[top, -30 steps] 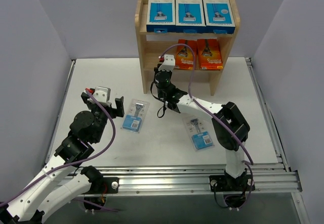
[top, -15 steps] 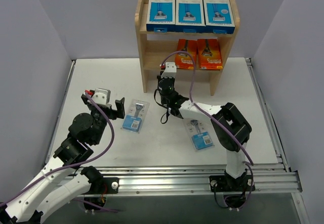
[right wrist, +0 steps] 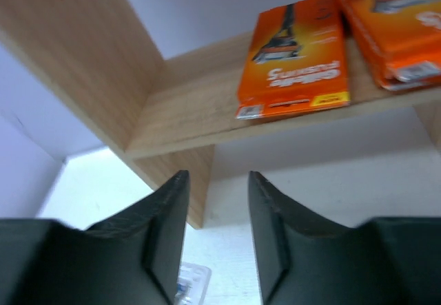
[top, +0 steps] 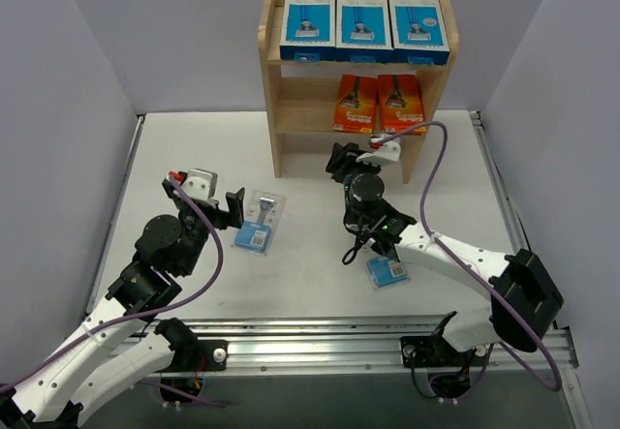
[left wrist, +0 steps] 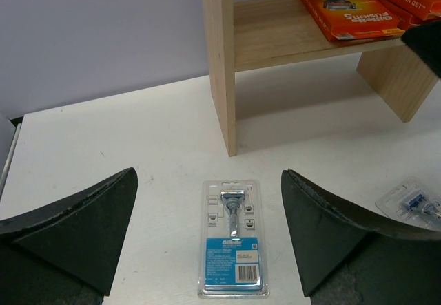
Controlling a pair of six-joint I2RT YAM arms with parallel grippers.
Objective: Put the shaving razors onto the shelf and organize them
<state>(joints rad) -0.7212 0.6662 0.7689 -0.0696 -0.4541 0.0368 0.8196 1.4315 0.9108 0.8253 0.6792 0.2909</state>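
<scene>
The left gripper, jaws spread wide, hangs over a clear blister razor card with blue label lying on the white table. The right gripper, jaws partly parted and empty, faces the light wooden shelf bearing three orange razor boxes.

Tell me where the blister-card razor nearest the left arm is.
The blister-card razor lies on the table, left of centre in the top view, just ahead of the open left gripper and near the shelf, by its left side panel.
</scene>
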